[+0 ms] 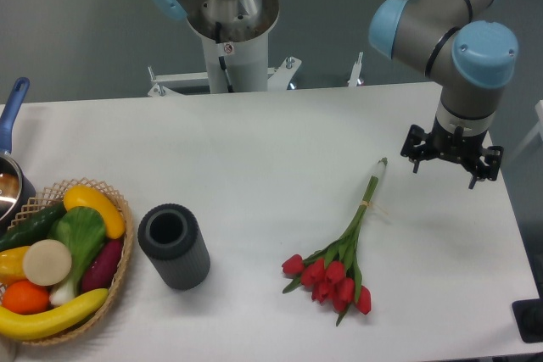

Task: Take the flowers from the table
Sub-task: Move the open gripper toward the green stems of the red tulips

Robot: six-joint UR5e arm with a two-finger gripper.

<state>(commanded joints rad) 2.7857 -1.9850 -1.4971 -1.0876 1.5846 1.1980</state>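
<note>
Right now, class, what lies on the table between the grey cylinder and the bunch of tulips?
Nothing: in the fixed camera view, only bare white table separates the grey cylinder from the flowers. The wicker basket sits on the cylinder's other side.

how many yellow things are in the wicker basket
3: a yellow pepper-like piece at the top of the woven wicker basket, a long yellow banana along its front edge, and a small yellow piece at its left side. Others may be hidden underneath.
</note>
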